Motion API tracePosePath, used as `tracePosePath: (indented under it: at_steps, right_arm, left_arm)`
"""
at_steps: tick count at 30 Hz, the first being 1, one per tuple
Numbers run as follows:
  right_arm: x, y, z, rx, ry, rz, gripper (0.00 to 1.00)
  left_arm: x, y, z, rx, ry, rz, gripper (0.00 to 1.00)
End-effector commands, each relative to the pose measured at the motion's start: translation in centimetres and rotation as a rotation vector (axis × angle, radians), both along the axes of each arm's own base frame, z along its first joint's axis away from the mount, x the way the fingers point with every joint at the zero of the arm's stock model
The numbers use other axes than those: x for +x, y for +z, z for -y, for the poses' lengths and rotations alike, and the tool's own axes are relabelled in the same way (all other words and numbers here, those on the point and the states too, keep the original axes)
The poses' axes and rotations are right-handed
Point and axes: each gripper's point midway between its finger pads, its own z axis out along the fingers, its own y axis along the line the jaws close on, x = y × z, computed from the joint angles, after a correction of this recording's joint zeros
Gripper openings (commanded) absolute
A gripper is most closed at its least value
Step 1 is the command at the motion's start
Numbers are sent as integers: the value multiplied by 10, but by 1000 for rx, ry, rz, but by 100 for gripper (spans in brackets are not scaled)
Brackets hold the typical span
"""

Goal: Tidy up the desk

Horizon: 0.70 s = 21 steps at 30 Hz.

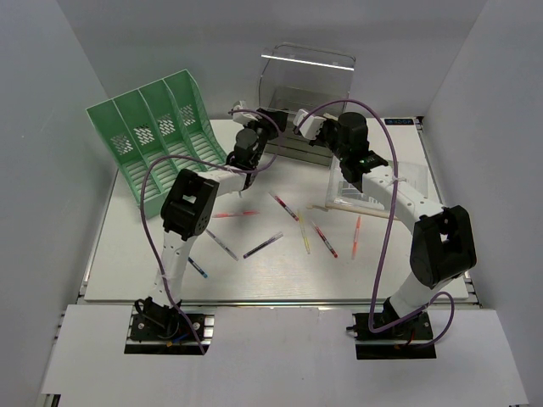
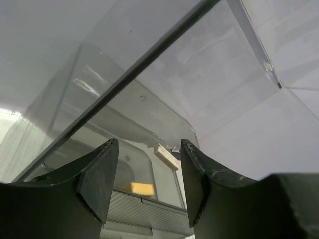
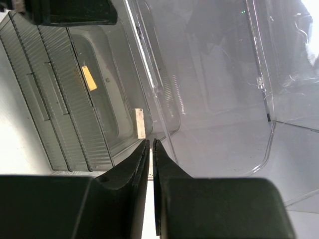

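The left gripper (image 2: 148, 149) has its jaws well apart with nothing between them. Straight ahead of the gap is the clear plastic drawer box (image 2: 149, 114), its rounded tray rim just past the tips. A yellow piece (image 2: 138, 188) sits low in the gap, and a pale block (image 2: 166, 156) lies close to the right-hand jaw. A dark straight edge (image 2: 149, 60) crosses above both jaws, slanting up to the right.

The right gripper (image 3: 151, 144) has its jaws drawn almost together, leaving only a thin slit. A clear edge of the box runs down to the tips; I cannot tell whether it is pinched. Ribbed grey drawer fronts (image 3: 45, 99) stand to the left of these jaws, and a bare clear wall to the right.

The desk (image 1: 254, 284) spreads below and behind both grippers. Pens (image 1: 263, 245) are scattered on it between the jaws and the arm bases. The green file rack (image 1: 157, 136) stands off to the left of the left jaws.
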Motion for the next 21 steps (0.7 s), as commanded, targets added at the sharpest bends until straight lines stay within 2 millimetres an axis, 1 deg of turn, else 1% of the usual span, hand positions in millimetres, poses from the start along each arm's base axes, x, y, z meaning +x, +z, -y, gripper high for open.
tracePosePath:
  at_steps: [1,2,3,4,5,6,7,8,9,10,11,12,13,14,15,16,17,18,19,20,21]
  right_arm:
    - [4,53,5,64,-24,120,13]
    - [3,54,5,64,-22,123,13]
    - [4,52,5,62,-22,119,13]
    - [4,52,6,63,-24,119,13]
    - [4,50,5,64,-24,113,13]
    - [4,49,6,62,-27,111,13]
    - [4,49,6,65,-29,109,13]
    - [5,48,5,64,-26,106,13]
    - [5,47,5,65,-28,102,13]
    - [5,46,4,65,-28,99,13]
    - [6,45,5,68,-29,94,13]
    - [6,43,4,66,-26,87,13]
    - [5,40,3,63,-25,80,13]
    - [5,36,2,61,-22,70,14]
    - [5,32,2,56,-22,61,15]
    - [4,29,3,53,-22,54,15]
    - [5,23,5,48,-26,43,16]
    - [3,18,2,43,-17,31,16]
    - [3,16,3,43,-17,26,17]
    - [2,11,1,42,-15,13,17]
    - [2,7,2,39,-17,4,17]
  left_arm:
    - [-18,43,-2,-17,-30,61,63]
    - [-22,45,-2,-21,-39,61,63]
    - [-30,59,-4,-31,-50,80,63]
    - [-36,63,-4,-39,-64,86,63]
    - [-44,51,-5,-26,-85,59,61]
    - [-51,49,-5,-27,-100,52,60]
    - [-63,67,-9,-41,-112,76,59]
    - [-74,47,-11,-17,-133,37,56]
    - [-85,44,-9,-11,-150,26,55]
    - [-98,61,-15,-26,-156,49,53]
    - [-111,36,-21,-11,-162,-4,52]
    - [-125,36,-21,-5,-197,7,46]
    - [-139,52,-26,-6,-209,38,43]
    - [-146,51,-35,19,-211,43,41]
    - [-159,32,-41,49,-239,5,40]
    - [-169,31,-42,65,-259,6,40]
    - [-180,45,-50,96,-260,47,40]
    - [-193,29,-52,144,-289,14,43]
    - [-202,43,-60,195,-282,68,45]
    - [-210,43,-61,217,-295,64,47]
    - [-215,25,-65,247,-316,-5,53]
